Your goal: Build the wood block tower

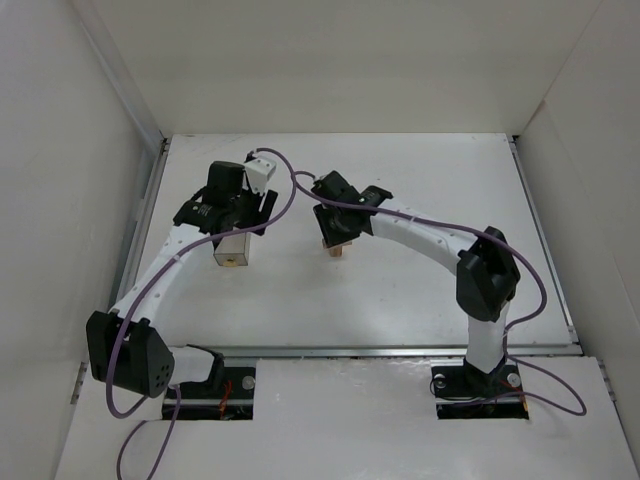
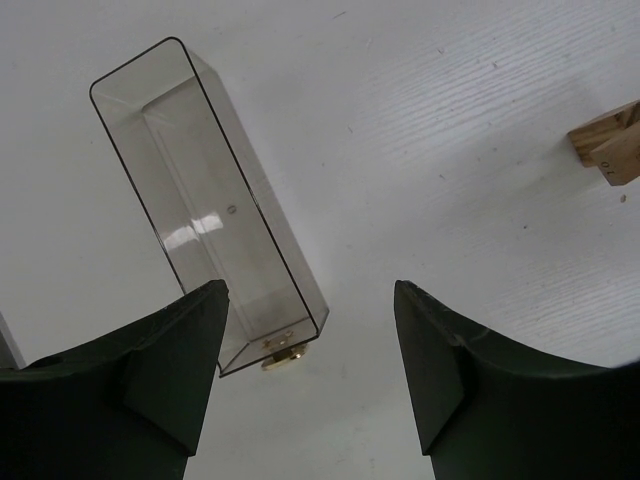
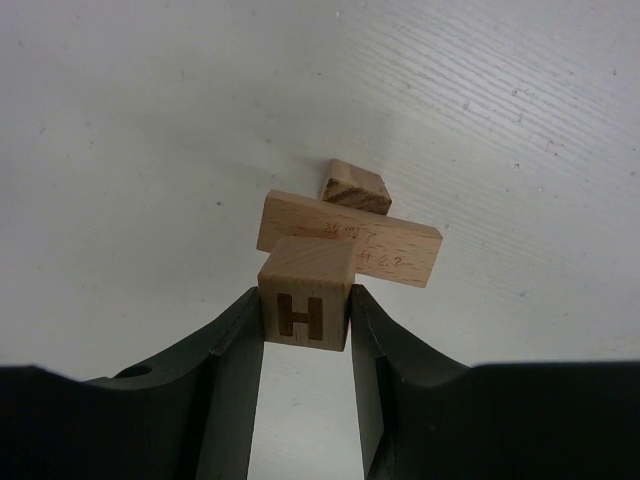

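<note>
Right wrist view: my right gripper is closed on a light-tan cube, the H block. One finger lies flat against each side face, and the burned-in letter faces the camera. The H block sits over the near part of the wood block tower, which stands on the white table. Beneath the cube a long bar lies crosswise with faint printing on its face. Behind it a small block shows darker end grain. I cannot tell whether the cube bears on the long bar.

Top external view: the tower is near the table's middle, under my right gripper and well apart from the clear plastic box.

Left wrist view: my left gripper is open, its jaws wide apart above the table. The box lies flat just ahead of one finger, with a brass-coloured knob at its near end. The tower shows at the frame's right edge.
</note>
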`<state>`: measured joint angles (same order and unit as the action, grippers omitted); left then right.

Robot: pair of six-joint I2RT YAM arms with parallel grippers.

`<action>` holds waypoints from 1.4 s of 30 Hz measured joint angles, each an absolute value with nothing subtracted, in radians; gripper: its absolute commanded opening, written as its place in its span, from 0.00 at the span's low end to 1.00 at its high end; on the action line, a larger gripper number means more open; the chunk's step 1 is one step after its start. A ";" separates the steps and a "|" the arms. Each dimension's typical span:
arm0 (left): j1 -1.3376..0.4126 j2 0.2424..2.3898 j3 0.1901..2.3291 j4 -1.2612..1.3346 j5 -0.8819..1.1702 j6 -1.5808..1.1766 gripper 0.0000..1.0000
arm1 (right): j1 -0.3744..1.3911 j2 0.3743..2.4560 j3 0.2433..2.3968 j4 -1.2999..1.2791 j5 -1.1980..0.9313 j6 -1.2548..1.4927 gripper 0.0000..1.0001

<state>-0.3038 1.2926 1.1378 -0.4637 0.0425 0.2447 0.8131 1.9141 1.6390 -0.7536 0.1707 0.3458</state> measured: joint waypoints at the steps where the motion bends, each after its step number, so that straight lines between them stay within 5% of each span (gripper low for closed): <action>1: -0.303 1.292 1.138 -0.460 0.043 0.243 0.64 | 0.812 1.913 1.639 -0.753 0.176 0.348 0.00; 42: -0.299 1.292 1.138 -0.445 0.040 0.225 0.64 | 0.760 1.903 1.587 -0.672 0.185 0.454 0.00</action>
